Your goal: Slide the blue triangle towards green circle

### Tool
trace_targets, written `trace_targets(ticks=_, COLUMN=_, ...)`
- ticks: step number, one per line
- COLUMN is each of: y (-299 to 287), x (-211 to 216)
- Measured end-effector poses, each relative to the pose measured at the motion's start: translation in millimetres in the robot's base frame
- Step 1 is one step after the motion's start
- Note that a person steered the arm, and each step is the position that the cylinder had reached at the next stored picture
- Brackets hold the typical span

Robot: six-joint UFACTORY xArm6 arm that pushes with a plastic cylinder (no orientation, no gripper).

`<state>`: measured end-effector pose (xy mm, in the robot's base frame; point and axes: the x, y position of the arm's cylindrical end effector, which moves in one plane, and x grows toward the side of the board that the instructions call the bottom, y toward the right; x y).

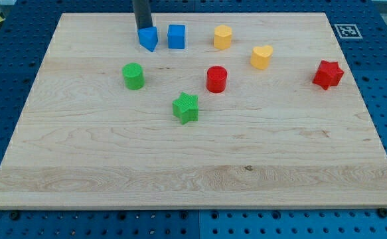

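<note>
The blue triangle (149, 38) lies near the view's top, left of centre, on the wooden board (193, 166). The green circle (133, 76) stands below it and slightly to the left, about a block's width away. My tip (142, 28) comes down from the view's top edge as a dark rod and ends right at the top edge of the blue triangle, touching or nearly touching it. A blue cube (176, 36) sits just to the right of the triangle.
A green star (186, 107) and a red circle (216, 79) lie near the middle. A yellow hexagon (223, 36) and a yellow heart (261, 57) lie to the upper right. A red star (328, 74) lies at the far right.
</note>
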<state>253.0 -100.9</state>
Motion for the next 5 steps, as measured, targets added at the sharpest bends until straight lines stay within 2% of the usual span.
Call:
trace_targets(ticks=2, y=13.0, x=0.5)
trace_targets(ticks=5, y=12.4, x=38.7)
